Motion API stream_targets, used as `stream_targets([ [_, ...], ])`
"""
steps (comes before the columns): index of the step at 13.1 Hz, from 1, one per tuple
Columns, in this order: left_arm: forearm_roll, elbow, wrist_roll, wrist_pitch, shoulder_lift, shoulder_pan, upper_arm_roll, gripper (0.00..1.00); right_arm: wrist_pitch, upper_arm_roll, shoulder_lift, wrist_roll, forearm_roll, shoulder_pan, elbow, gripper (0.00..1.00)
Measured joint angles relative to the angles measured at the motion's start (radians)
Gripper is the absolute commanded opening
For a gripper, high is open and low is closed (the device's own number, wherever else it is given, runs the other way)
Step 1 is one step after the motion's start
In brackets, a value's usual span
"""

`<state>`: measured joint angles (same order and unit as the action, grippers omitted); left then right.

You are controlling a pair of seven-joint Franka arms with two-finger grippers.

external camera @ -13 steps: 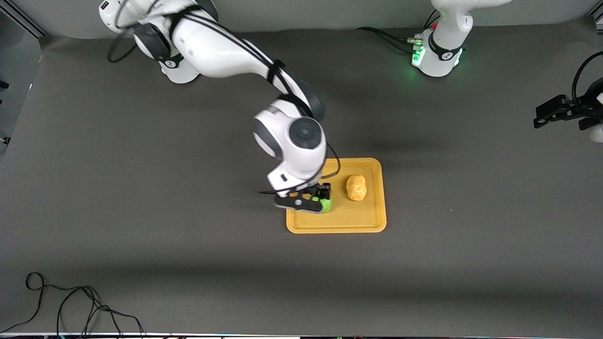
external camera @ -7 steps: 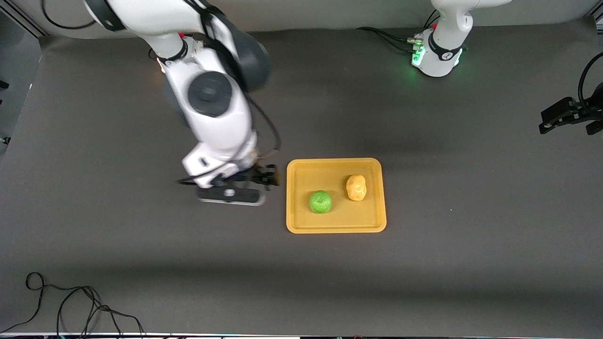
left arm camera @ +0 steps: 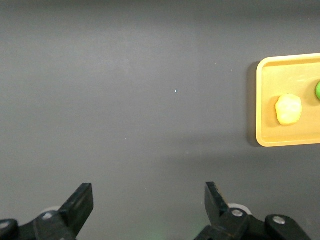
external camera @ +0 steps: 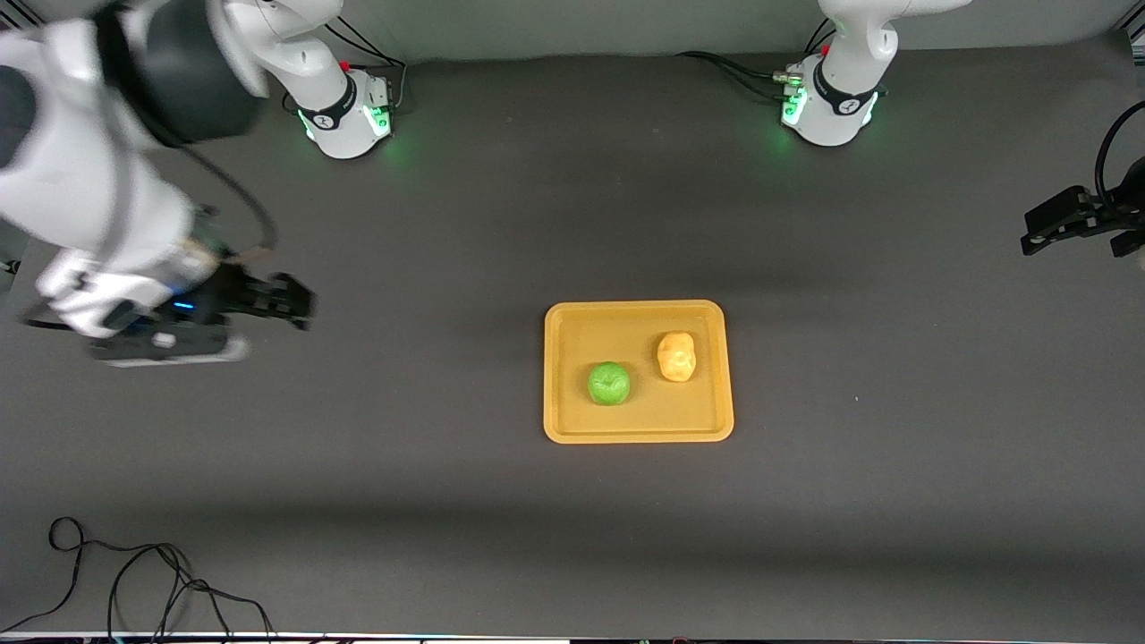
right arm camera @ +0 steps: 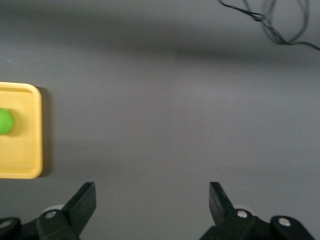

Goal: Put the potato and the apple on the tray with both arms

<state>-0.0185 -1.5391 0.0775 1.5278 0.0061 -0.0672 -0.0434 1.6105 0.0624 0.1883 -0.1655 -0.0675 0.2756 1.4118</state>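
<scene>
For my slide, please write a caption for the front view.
Apple and potato on tray; right gripper and left gripper open, apart.

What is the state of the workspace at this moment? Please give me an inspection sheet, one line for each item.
Surface: dark grey table, covered with a mat.
Job's things: apple and potato both lie on the orange tray, apart; apple nearer the front camera.
Clutter: nothing seen.
Grippers: right gripper open, empty, over bare table toward the right arm's end; left gripper open, empty, over bare table toward the left arm's end.
Cables: loose black cable on the table's near edge.
Surroundings: two arm bases with green lights.
</scene>
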Motion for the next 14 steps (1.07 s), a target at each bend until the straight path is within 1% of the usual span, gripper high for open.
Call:
stream_targets([
  [3,0.000,-0.001,0.000,0.000,0.000,0.000,0.000,0.99,0.007,-0.001,-0.107,0.108,0.000,-0.129,0.114,1.00],
  [6,0.000,-0.001,0.000,-0.002,0.001,0.000,0.000,0.99,0.016,-0.002,-0.144,0.131,0.001,-0.211,0.159,1.00],
  [8,0.000,-0.002,0.000,-0.002,0.001,0.000,0.000,0.99,0.017,0.000,-0.146,0.132,0.002,-0.227,0.162,1.00],
  [14,0.000,-0.006,0.000,-0.002,0.001,0.000,0.000,0.99,0.021,0.021,-0.144,0.133,0.003,-0.231,0.163,1.00],
])
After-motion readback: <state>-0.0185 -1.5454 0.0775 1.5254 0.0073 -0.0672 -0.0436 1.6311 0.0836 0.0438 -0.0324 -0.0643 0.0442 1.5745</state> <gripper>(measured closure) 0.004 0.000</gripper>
